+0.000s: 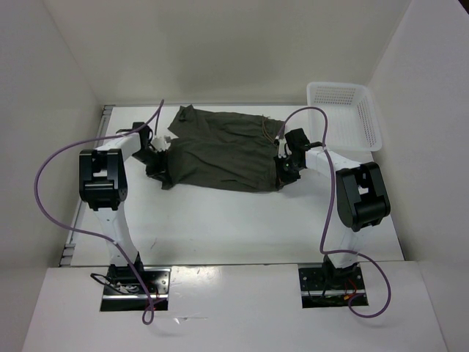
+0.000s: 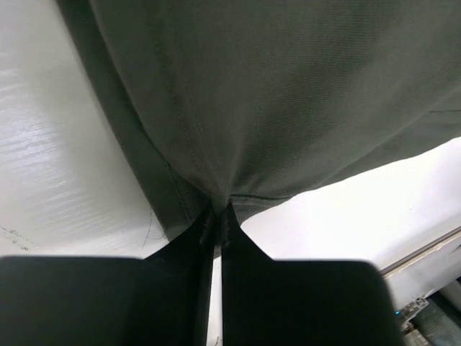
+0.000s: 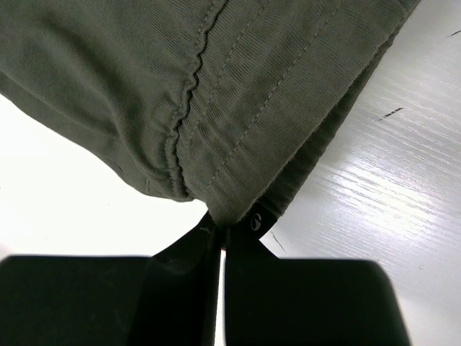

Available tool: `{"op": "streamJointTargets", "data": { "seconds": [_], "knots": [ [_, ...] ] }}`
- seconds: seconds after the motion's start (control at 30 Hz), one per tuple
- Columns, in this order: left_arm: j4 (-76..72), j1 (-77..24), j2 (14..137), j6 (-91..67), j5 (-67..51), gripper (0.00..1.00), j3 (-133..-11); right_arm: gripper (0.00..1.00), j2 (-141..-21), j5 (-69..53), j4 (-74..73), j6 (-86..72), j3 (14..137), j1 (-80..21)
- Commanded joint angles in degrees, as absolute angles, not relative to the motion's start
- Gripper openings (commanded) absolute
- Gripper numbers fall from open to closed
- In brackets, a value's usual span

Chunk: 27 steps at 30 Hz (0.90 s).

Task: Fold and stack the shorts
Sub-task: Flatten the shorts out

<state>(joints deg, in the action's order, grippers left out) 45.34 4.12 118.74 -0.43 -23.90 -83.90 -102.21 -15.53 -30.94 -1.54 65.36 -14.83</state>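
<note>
Pinching the leg end of the shorts [image 1: 220, 150], the left fingers [image 2: 189, 249] are pressed together on a fold of the olive cloth, which spreads away from them to their right over the white desk [image 1: 220, 220]. At the other end of that cloth the right fingers [image 3: 189, 252] are likewise clamped shut, gripping the stitched waistband edge just beside a small black label [image 3: 255, 223], so the shorts lie spread between the two pairs. Further right, beyond the right fingers and apart from them, sits a white mesh basket [image 1: 344, 103].
</note>
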Motion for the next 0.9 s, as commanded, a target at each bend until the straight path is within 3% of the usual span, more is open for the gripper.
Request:
{"op": "streamJointTargets", "data": {
  "seconds": [0.0,0.13,0.2,0.27,0.3,0.33,0.43,0.5,0.63,0.87],
  "knots": [
    [45.27,5.01,117.52,0.00,-24.09,0.00,-82.53,0.00,-101.69,-16.08,-30.76,-0.70,67.24,-14.41],
    [44.03,5.01,116.46,0.00,-24.08,0.00,-84.70,0.00,-101.69,-17.40,-31.38,0.00,70.21,-14.41],
    [44.03,5.54,115.76,0.00,-22.51,0.00,-91.89,0.00,-104.22,-17.40,-32.16,-0.87,79.85,-14.41],
    [45.43,6.24,115.75,0.00,-19.43,0.00,-104.78,0.00,-106.69,-15.92,-33.13,-0.88,97.76,-14.41],
    [45.96,6.94,116.80,0.00,-18.64,0.00,-120.78,0.00,-108.09,-14.17,-33.83,-0.88,104.61,-14.41],
    [45.97,7.47,118.29,0.00,-17.85,0.00,-128.77,0.00,-111.24,-11.98,-33.84,-0.88,117.99,-14.41],
    [46.49,7.47,121.10,0.00,-14.51,0.00,-154.49,0.00,-115.56,-5.55,-35.06,0.00,137.91,-13.80],
    [47.28,7.47,121.11,0.00,-13.10,0.00,-160.38,0.00,-114.71,-4.67,-35.07,1.31,140.01,-13.27],
    [52.73,8.08,115.51,0.00,-15.98,0.00,-155.68,0.00,-104.02,-7.29,-35.68,2.54,127.85,-13.27],
    [46.68,9.23,95.12,0.00,-21.27,0.00,-114.39,0.00,-87.75,-16.16,-36.83,6.67,99.35,-13.27]
  ]
}}
